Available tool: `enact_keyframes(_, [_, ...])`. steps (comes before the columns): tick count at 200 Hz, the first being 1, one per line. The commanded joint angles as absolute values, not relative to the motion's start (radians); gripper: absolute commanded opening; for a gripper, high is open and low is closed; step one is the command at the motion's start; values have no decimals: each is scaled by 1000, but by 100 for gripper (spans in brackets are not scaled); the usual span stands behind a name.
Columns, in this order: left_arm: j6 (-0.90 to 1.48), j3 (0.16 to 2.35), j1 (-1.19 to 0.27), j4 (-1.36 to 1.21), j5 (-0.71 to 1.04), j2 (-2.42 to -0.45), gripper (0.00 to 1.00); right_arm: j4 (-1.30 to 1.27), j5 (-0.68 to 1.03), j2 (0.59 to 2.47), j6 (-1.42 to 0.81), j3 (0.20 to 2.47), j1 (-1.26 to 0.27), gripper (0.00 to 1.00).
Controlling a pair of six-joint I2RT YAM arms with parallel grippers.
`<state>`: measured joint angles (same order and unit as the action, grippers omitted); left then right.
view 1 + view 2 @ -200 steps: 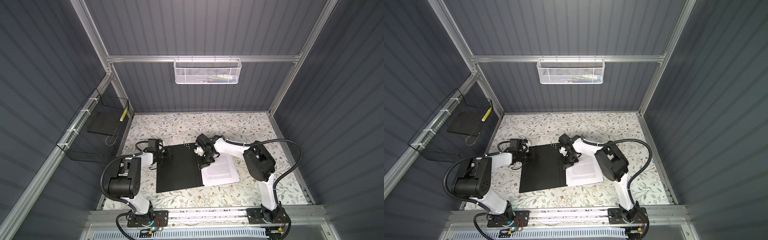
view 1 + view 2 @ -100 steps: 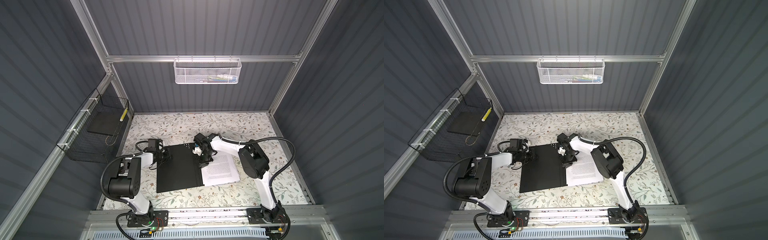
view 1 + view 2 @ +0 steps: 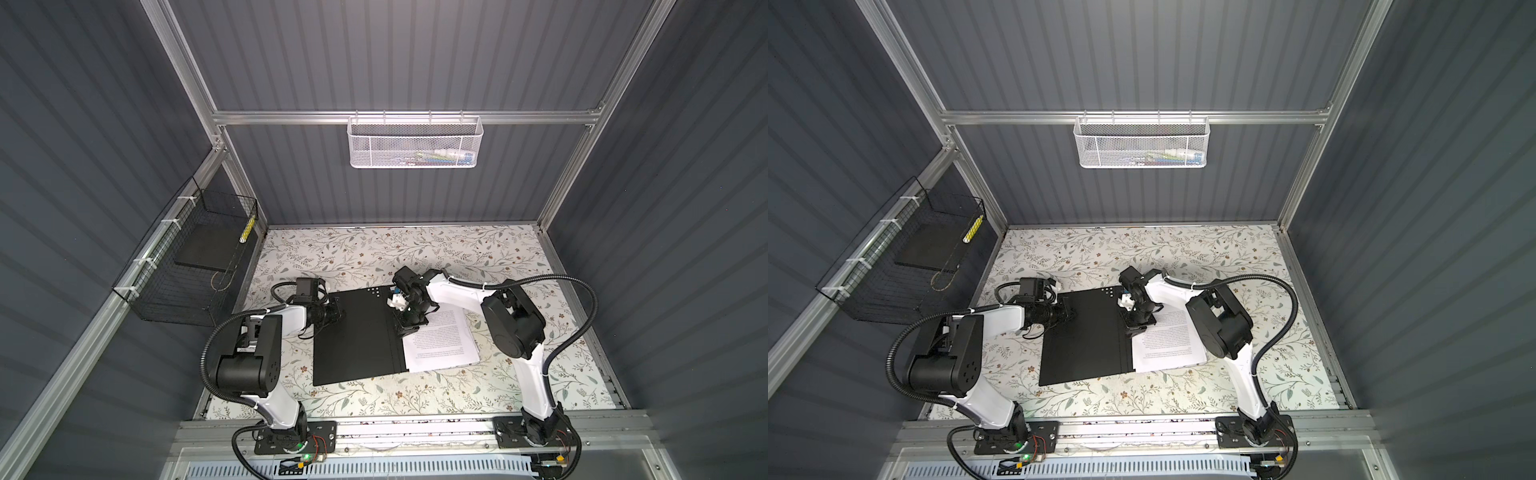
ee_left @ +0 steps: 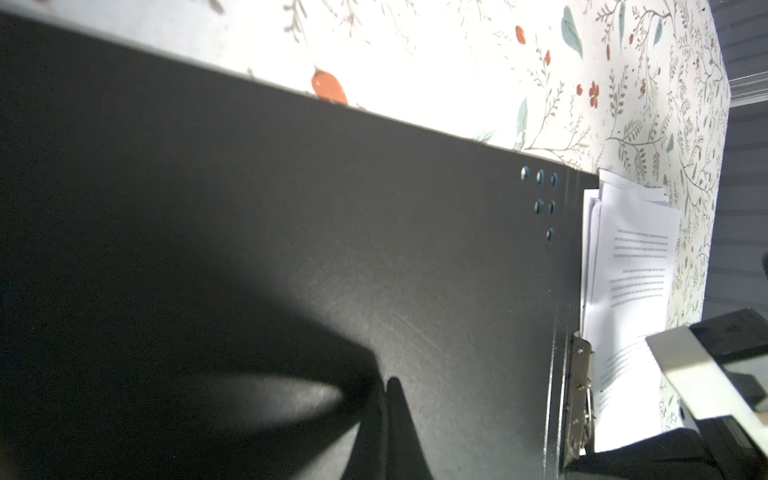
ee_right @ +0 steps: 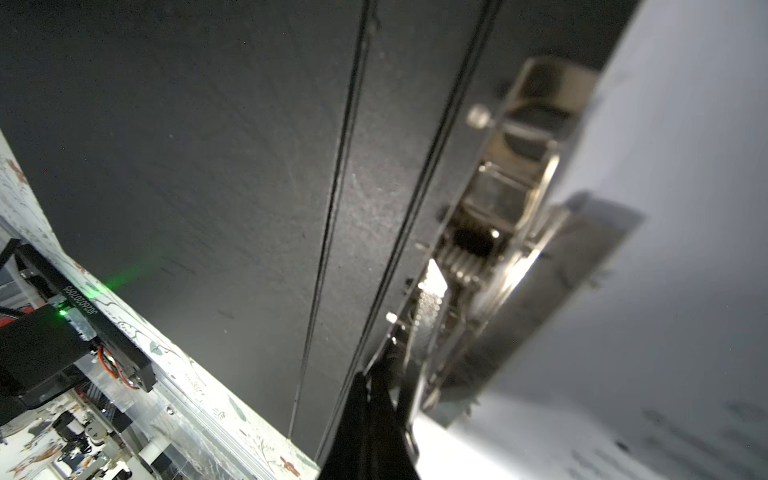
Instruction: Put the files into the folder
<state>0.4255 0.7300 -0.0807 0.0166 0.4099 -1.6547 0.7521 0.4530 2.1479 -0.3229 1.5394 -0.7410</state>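
Overhead, setting: I work on a floral-patterned table [image 3: 415, 249], with my two arms reaching in from the near rail.
Folder [image 3: 357, 332]: it lies open and flat at the middle of the table, black inside facing up, with creased spine lines along its right side.
Files [image 3: 440, 345]: the printed white sheets lie just right of the spine, slightly fanned and skewed, with one long edge against the metal clip [image 4: 579, 395].
Left gripper [image 3: 338, 318]: my fingers are pressed together with nothing between them. The tips are set down on the black cover near its left edge, as the left wrist view [image 4: 386, 386] shows.
Right gripper [image 3: 405, 328]: my fingers are likewise drawn together and empty. In the right wrist view [image 5: 370, 374] the tips sit at one end of the clip, beside the spine; I cannot tell whether they press on it.
Clip and files: the view is too blurred for me to tell whether the clip plate clamps the sheets.
White mesh basket [image 3: 415, 143]: it hangs on the back rail.
Black wire basket [image 3: 187, 266]: it is mounted on the left wall and holds a plain black slab [image 3: 205, 249].
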Motion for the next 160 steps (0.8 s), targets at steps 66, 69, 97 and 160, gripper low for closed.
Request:
enact_keyframes(66, [403,681,-78,135,319,-1710,0,697,452,2048,-382,1520,-723,2])
enact_keyframes(69, [403,681,-78,135,319,-1710,0,699,451,2047,-382,1521,-723,2])
enact_keyframes(97, [402,681,-78,135,319,-1711,0,688,439,2019,-398,1524,-716,8])
enact_keyframes(160, [403,699,-78,145,337,-1716,0,696,400,2007,-397,1536,-689,28])
